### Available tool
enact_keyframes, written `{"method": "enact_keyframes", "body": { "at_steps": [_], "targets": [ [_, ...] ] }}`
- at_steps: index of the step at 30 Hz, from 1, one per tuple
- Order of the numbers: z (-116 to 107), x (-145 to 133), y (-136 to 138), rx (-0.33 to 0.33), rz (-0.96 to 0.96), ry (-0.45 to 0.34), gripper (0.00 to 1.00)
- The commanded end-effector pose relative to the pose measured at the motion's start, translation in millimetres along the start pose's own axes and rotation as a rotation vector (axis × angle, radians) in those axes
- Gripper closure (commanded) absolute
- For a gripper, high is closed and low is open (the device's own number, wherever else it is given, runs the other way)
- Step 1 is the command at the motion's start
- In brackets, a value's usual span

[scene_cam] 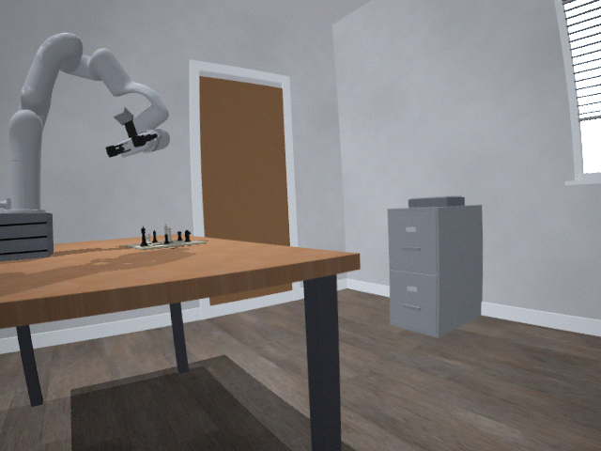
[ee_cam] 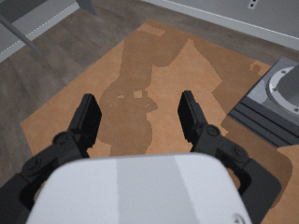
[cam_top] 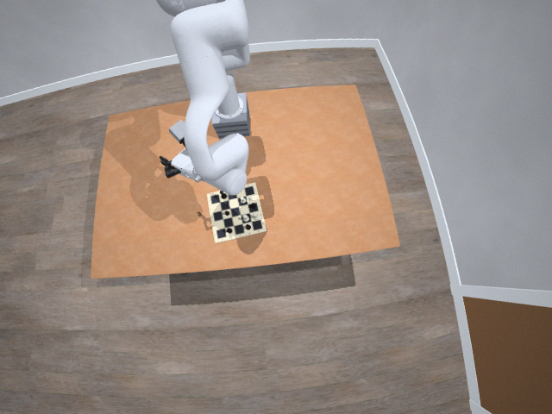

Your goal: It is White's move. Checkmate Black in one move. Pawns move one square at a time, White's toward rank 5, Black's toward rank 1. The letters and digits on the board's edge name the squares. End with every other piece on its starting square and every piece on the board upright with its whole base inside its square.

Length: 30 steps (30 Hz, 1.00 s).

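A small chessboard (cam_top: 237, 213) lies on the orange table, in front of the arm's base. It carries a few black pieces, such as one at the far left corner (cam_top: 222, 194) and one near the front edge (cam_top: 228, 230). White pieces (cam_top: 249, 216) stand near its right side. The board also shows in the exterior view (scene_cam: 166, 241), with pieces upright. My gripper (cam_top: 164, 166) is open and empty, high above the table, left of and behind the board. In the wrist view its fingers stand wide over bare table; the board is out of that view.
The arm's grey base (cam_top: 231, 120) stands behind the board and shows at the right of the wrist view (ee_cam: 276, 105). A grey filing cabinet (scene_cam: 434, 264) and a brown door (scene_cam: 242, 160) are away from the table.
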<state>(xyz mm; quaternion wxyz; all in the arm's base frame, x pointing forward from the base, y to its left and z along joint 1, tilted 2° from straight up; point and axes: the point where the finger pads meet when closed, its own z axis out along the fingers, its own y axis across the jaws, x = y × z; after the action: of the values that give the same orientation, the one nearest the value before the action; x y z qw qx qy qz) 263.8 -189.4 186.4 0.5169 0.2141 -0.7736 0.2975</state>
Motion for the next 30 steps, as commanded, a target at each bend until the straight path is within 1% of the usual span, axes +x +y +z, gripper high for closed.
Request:
{"method": "enact_keyframes", "body": {
  "at_steps": [1,22,30],
  "targets": [
    [-0.7,0.5,-0.7,0.000,0.002,-0.002,0.00],
    [-0.8,0.4,-0.6,-0.001,-0.001,-0.003,0.00],
    [-3.0,-1.3,1.4,-0.010,-0.052,-0.025,0.00]
  ]
}}
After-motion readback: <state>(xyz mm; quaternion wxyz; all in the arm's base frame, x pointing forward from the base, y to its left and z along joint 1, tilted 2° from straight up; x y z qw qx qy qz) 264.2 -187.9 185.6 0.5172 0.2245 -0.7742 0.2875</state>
